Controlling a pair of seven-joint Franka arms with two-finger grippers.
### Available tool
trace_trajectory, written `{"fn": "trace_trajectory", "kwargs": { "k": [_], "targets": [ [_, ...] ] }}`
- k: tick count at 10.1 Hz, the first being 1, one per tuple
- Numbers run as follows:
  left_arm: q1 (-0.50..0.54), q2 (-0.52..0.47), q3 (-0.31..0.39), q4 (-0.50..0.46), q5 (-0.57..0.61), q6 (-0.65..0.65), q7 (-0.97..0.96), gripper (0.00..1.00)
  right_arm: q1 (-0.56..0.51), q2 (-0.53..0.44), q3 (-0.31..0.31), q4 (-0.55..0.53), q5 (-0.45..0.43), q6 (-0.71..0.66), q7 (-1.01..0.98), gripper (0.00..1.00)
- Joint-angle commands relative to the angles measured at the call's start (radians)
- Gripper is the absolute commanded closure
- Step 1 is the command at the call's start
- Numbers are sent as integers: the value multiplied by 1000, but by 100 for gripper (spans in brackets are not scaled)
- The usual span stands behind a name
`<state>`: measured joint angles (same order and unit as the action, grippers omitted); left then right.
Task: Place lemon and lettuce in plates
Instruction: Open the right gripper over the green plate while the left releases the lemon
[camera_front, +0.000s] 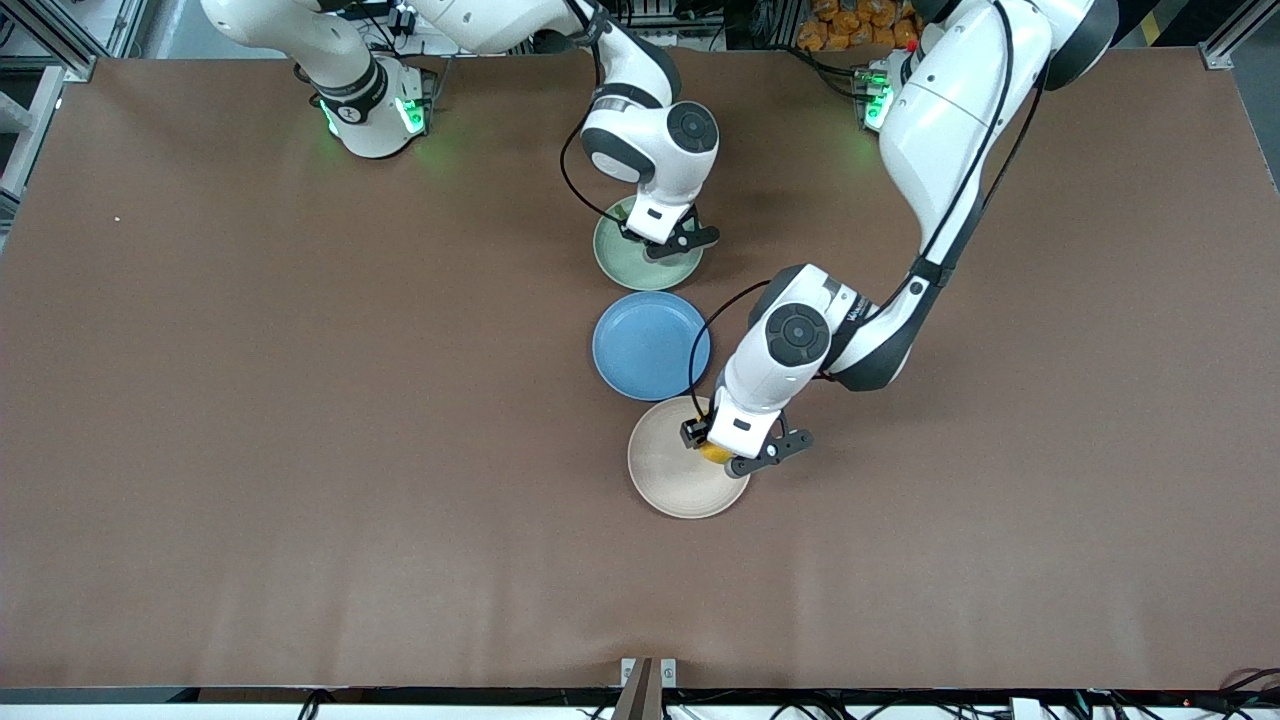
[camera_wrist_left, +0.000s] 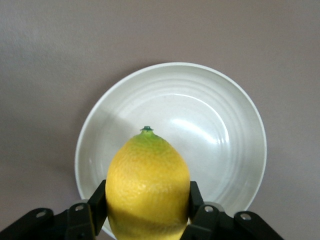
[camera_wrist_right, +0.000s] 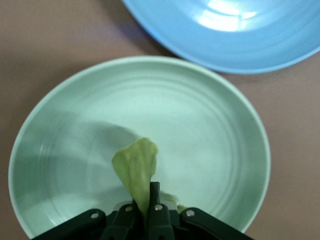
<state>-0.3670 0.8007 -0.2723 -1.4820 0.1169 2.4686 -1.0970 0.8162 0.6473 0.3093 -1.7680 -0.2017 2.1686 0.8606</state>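
Observation:
My left gripper is shut on the yellow lemon and holds it over the beige-cream plate. In the left wrist view the lemon sits between the fingers, above the plate. My right gripper is shut on the lettuce and hangs over the pale green plate; the leaf is hidden in the front view. In the right wrist view the light-green lettuce leaf is pinched between the fingers above the green plate.
A blue round plate lies between the green and the beige plates; it also shows in the right wrist view. The brown table spreads wide toward both ends.

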Motion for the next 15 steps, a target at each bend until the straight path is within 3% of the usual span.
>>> {"fn": "trace_trajectory", "kwargs": {
  "k": [1,4,8,13,15],
  "targets": [
    [-42,34,31,26,-6,76,-102,0,-5,-6,14,12,-39,-12,29,0],
    [-35,16,45,26,62,76,-48,0,-67,-63,52,15,-42,-113,-11,0],
    [52,-21,50,22,81,43,23,0,-167,-165,68,15,-32,-191,-89,0],
    [210,-141,45,20,76,-264,299,0,-277,-283,71,15,34,-303,-235,0],
    [290,-216,39,-44,64,-362,420,0,-354,-327,71,24,53,-300,-273,0]
  ]
}}
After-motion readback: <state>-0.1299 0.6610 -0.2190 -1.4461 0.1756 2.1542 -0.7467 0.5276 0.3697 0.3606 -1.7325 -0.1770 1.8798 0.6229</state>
